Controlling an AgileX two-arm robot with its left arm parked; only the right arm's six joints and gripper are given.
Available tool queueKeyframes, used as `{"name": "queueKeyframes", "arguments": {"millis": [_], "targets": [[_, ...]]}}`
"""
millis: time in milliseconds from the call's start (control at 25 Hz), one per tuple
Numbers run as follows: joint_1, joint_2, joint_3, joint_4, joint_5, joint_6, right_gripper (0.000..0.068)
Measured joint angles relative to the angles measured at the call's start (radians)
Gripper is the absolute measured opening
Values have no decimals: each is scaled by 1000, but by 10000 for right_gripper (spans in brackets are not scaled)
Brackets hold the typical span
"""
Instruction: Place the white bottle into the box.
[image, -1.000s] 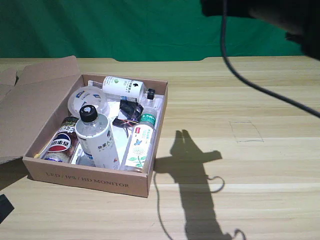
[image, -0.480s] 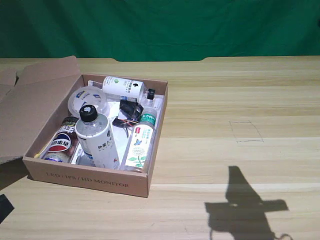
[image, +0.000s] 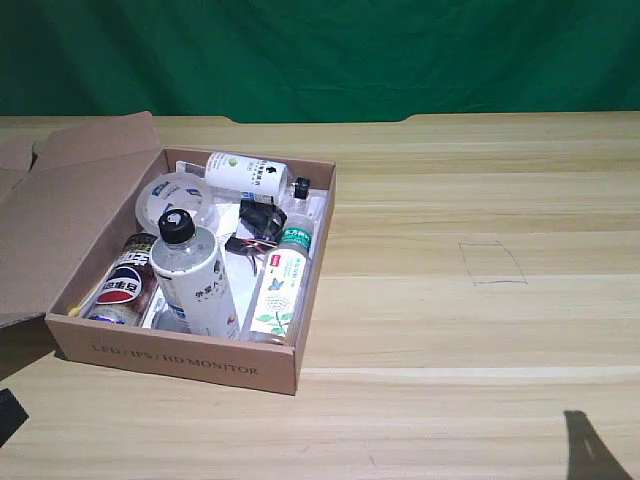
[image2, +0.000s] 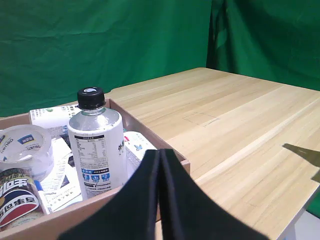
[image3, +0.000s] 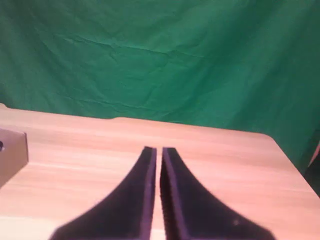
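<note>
Already the white bottle (image: 195, 272) stands upright inside the box (image: 180, 355), cap up, between can and green-capped bottle; right gripper (image3: 156, 192) well clear over bare surface, jaws pressed nearly together, empty; bottle looks rigid, smooth, likely slippery; mid-body grip safest.

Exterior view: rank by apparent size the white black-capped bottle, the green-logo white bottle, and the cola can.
1. white black-capped bottle
2. green-logo white bottle, though it lies farther back
3. cola can, partly hidden, so unsure
</note>
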Motion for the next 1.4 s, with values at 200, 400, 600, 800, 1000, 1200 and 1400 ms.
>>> {"name": "queueKeyframes", "arguments": {"millis": [200,400,600,800,1000,1200,1400], "targets": [[0,-80,101,1,-61,0,10],[0,-80,108,1,-78,0,10],[0,-80,109,1,-79,0,10],[-96,-80,165,1,28,0,10],[-425,-89,228,0,370,0,10],[-685,-182,289,-30,592,-7,10],[-730,-291,372,-46,672,-8,10]]}}
